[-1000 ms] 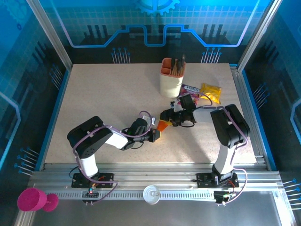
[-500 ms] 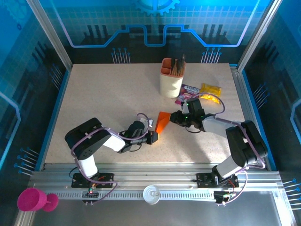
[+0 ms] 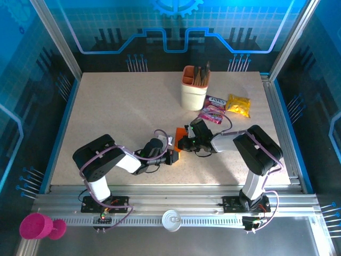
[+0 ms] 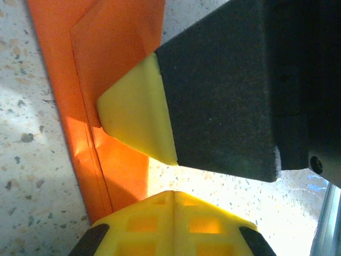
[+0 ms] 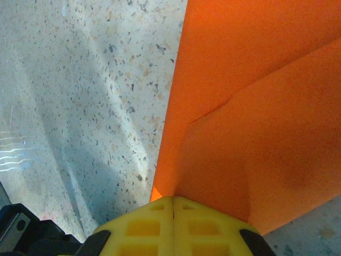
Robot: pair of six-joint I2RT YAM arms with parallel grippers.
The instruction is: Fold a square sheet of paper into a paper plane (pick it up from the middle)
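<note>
1. Seen from above, the speckled bench [image 3: 122,112] carries everything, and both arms reach to its middle.
2. A beige-and-orange pen cup [image 3: 193,90] stands toward the far side, with the pink and yellow snack packets [image 3: 238,105] just to its right.
3. The folded sheet of paper [image 3: 180,133] lies mid-bench between the grippers, mostly hidden from above. The wrist views show its layered folds [image 4: 122,58] and a crease [image 5: 256,106].
4. The right gripper [image 3: 185,143] is clenched on the paper's edge [image 5: 173,202], and its yellow tip [image 4: 136,114] rests on the sheet.
5. The left gripper [image 3: 173,156] has its fingertips closed together [image 4: 173,200] at the paper's end. I cannot tell whether they pinch it.
</note>
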